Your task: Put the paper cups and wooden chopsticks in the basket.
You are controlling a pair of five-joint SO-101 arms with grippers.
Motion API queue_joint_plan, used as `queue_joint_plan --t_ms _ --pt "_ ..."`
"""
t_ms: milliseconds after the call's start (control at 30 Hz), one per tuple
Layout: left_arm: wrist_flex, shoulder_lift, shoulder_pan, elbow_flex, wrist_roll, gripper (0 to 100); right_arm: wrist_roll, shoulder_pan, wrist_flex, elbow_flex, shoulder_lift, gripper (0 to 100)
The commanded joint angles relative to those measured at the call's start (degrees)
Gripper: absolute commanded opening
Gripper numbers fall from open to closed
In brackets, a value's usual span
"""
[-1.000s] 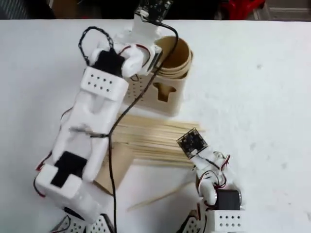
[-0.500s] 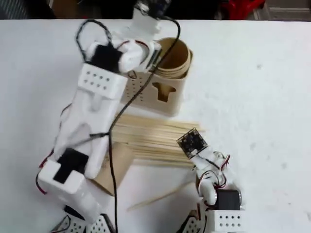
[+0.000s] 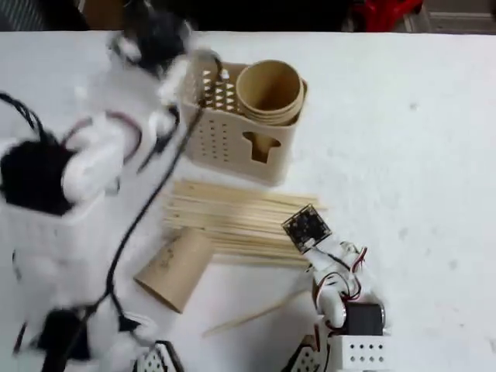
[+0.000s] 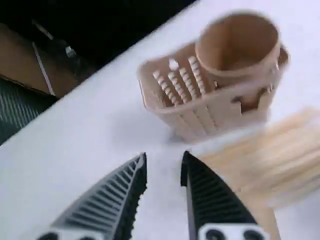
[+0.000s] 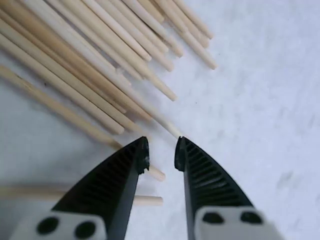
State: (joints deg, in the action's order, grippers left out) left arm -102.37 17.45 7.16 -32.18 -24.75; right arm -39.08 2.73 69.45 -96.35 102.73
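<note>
Chopsticks [image 3: 240,221] and a fallen cup [image 3: 174,269] block the basket's [image 3: 223,146] near side.

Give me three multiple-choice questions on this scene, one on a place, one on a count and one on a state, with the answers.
1. Where do the stacked cups stand?
A. in the basket
B. on the bare table
C. in a gripper
2. How many cups lie outside the basket, by the chopsticks?
A. three
B. none
C. one
3. The right gripper is:
A. shut on a chopstick
B. open and empty
C. shut on a cup
Answers: 1 A, they sit in a basket compartment. 2 C, a single cup lies there on its side. 3 B, its jaws stand apart with nothing between.
</note>
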Motion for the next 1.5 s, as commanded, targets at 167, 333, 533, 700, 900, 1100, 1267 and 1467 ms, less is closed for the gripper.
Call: queue_joint_plan --t_ms 167,333,533,700,900,1100,1267,1467 --pt "4.0 38.8 -3.3 66.5 -22.4 14 -0.6 -0.4 -0.5 -0.4 0.4 9.4" --pt "8.6 47.6 -6.9 84.0 -30.6 21 -0.6 -0.4 -0.5 -0.4 0.4 9.4" --pt "8.7 50.2 -6.6 90.0 -36.4 21 -0.6 -0.4 -0.5 -0.4 0.4 9.4" --pt "8.5 50.2 -7.2 89.3 -38.9 21 -0.6 -0.4 -0.5 -0.4 0.4 9.4" --pt "-0.3 50.2 -5.7 80.0 -38.9 21 -0.6 -0.4 -0.6 -0.4 0.4 9.4" --pt "0.0 49.8 -5.1 81.8 -39.0 21 -0.6 -0.4 -0.6 -0.4 0.4 9.4" --pt "0.2 49.7 -5.1 83.6 -43.4 21 -0.6 -0.4 -0.6 -0.4 0.4 9.4" --pt "1.0 49.7 -5.4 84.0 -44.2 21 -0.6 -0.4 -0.6 -0.4 0.4 9.4"
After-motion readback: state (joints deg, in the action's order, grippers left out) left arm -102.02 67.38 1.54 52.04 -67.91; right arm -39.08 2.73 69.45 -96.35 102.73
